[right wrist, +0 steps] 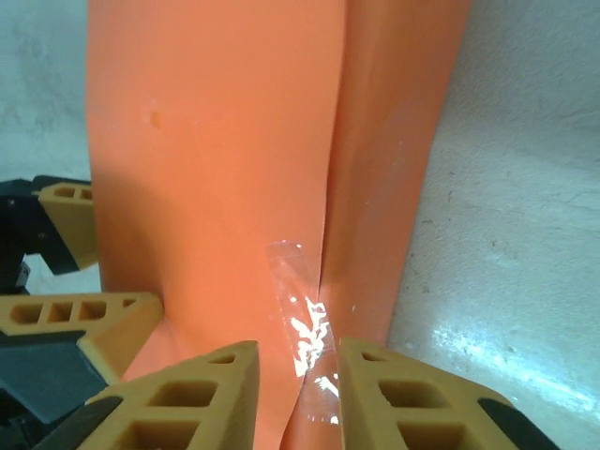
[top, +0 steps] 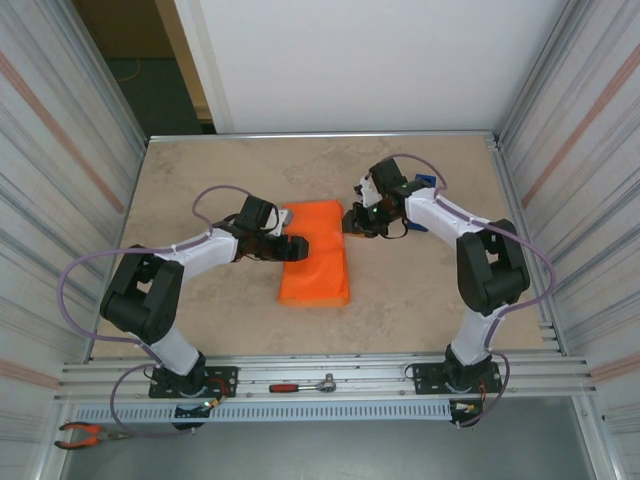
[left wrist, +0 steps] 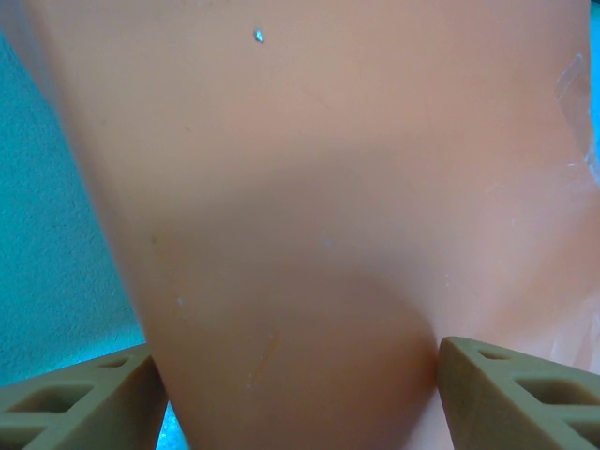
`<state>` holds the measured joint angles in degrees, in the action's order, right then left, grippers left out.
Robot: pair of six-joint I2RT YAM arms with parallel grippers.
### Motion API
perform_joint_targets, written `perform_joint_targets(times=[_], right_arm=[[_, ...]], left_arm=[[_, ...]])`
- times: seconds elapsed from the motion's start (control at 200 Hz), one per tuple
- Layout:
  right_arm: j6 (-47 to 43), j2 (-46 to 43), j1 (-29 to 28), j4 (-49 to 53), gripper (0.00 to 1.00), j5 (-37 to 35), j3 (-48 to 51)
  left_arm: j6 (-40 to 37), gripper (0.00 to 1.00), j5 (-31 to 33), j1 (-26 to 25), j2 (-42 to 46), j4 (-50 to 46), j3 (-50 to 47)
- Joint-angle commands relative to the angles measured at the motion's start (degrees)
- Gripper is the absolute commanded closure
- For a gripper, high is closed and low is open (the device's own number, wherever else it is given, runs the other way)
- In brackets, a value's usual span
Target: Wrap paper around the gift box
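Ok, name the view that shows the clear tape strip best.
Right wrist: the tape strip glints across the paper seam, by the right gripper. Left wrist shows perhaps a shiny edge; top external leaves it too small to tell.

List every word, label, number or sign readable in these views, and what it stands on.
None can be read. The paper is plain orange, the clear tape strip bears no print, and the blue tape dispenser is too small to show any label.
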<state>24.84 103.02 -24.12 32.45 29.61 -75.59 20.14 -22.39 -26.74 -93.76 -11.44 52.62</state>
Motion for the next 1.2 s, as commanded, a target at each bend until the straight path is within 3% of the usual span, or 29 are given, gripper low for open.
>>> perform_joint_targets(times=[0.0, 0.09, 0.341, 0.536, 0.912, 1.197], right_arm=[[-1.2, -2.0, -1.3, 3.5, 0.91, -4.1, -0.4], [-2.1, -1.1, -2.7, 5.3, 1.00, -6.4, -1.4], [-3.3, 3.6, -5.8, 7.0, 1.00, -11.6, -2.7], [-2.2, 5.5, -6.3, 5.1, 1.00, -10.7, -1.9], [0.7, -2.2, -2.8, 1.4, 1.00, -9.2, 2.0], [1.4, 1.9, -3.4, -0.3, 1.00, -8.4, 1.9]], left_arm=[[-1.7, 0.26, 5.0, -0.7, -2.9, -5.4, -1.4], [-1.7, 0.26, 5.0, -0.7, -3.0, -5.3, -1.4], [-1.6, 0.26, 5.0, -0.7, -3.0, -5.4, -1.3], [-1.7, 0.26, 5.1, -0.7, -2.9, -5.5, -1.4], [-1.7, 0.26, 4.9, -0.7, -2.7, -5.6, -1.2], [-1.6, 0.26, 4.9, -0.6, -2.3, -5.6, -1.5]])
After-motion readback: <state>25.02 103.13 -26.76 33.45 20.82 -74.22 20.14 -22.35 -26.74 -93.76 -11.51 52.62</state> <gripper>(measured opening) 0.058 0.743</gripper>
